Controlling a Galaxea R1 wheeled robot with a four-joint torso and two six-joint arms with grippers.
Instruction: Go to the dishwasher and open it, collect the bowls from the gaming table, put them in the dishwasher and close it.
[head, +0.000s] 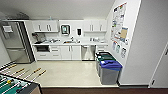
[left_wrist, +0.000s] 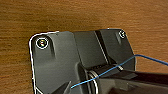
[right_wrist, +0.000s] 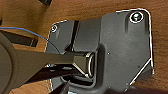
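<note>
At far end of room, centre of head frame: kitchenette w/ white cabinet doors (head: 66, 52) below a pale countertop (head: 72, 43) and more white wall cupboards (head: 45, 26) above. Built-in dishwasher w/ brushed stainless-steel front (head: 88, 52) set under counter, right of centre, door shut, just left of the bins. Tall stainless fridge (head: 15, 41) at left edge of frame. Dark oven front (head: 42, 48) under counter, left of centre. Sink and tap (head: 72, 40) mid-counter. Three lidded waste bins along right wall, near to far: grey bin w/ blue lid (head: 109, 71) nearest, green-lidded bin (head: 105, 59) behind it, dark-lidded one (head: 101, 54) furthest, close to dishwasher. Posters and notices (head: 119, 23) pinned on white wall, upper right. Pale floor (head: 67, 73) between camera and cabinets; dark brown strip along bottom edge. Green-field table-football table w/ rods and wooden handles (head: 15, 81) in lower-left corner of frame; not the long white-topped gaming table. Couldn't make out any bowls.

Left wrist view: dark robot plate over brown wood-grain flooring (left_wrist: 75, 15), thin blue cable (left_wrist: 105, 72) crossing lower right. Right wrist view: same sort of plate over wood-grain flooring (right_wrist: 22, 15), blue cable (right_wrist: 27, 30) at upper left. Jaws of both grippers: couldn't tell how far open, nor whether holding anything.
</note>
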